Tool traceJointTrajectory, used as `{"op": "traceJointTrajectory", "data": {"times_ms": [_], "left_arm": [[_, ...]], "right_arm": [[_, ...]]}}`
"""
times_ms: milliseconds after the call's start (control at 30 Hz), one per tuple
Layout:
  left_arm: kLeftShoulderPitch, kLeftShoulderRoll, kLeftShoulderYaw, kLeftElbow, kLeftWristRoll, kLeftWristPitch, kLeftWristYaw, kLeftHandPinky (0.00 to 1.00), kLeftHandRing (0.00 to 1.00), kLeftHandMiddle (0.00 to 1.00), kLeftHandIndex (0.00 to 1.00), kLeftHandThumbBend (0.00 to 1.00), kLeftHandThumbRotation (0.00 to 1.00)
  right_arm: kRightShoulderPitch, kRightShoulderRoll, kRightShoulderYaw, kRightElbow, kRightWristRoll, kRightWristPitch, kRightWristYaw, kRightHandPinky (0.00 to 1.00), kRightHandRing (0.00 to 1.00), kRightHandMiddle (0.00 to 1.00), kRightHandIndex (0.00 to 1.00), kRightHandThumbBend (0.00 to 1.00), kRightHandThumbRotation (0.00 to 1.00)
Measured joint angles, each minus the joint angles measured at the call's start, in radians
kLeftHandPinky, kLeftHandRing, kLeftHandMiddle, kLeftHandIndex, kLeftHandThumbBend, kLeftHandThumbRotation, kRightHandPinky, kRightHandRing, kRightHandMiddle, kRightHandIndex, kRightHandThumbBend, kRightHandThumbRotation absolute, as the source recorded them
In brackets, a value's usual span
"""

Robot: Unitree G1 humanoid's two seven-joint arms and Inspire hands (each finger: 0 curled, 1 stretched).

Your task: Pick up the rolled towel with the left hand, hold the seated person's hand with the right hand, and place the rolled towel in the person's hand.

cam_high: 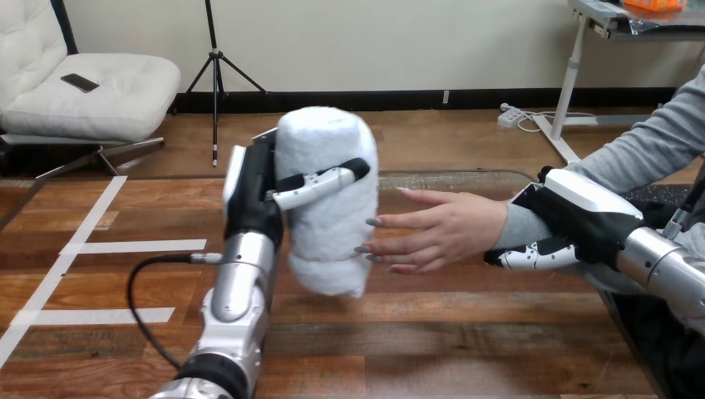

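Fingers [320, 184] of left hand [253, 187] curl round upright rolled towel [326, 216], raised above table [432, 341]; person's hand [445, 229] fingertips seem to touch it. Right hand [582, 218] curls round person's wrist [517, 224].

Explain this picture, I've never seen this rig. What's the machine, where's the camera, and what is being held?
It is a humanoid robot with two arms. The camera sits on its head, looking down over a wooden table marked with white tape strips. The arm at the picture's left ends in the left hand. Its fingers are curled round a rolled white towel, held upright above the table. From the right, a seated person's hand reaches out open, fingertips at the towel's side. The robot's right hand is wrapped round that person's wrist, with its fingers curling under the grey sleeve.
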Motion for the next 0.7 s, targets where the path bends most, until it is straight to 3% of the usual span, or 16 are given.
{"op": "traceJointTrajectory", "data": {"times_ms": [700], "left_arm": [[-0.011,-0.058,0.001,0.009,-0.007,0.022,-0.002,0.39,0.4,0.41,0.39,0.73,0.0]], "right_arm": [[0.0,0.007,0.0,0.0,0.0,0.0,0.004,0.14,0.18,0.24,0.26,0.46,0.41]]}}
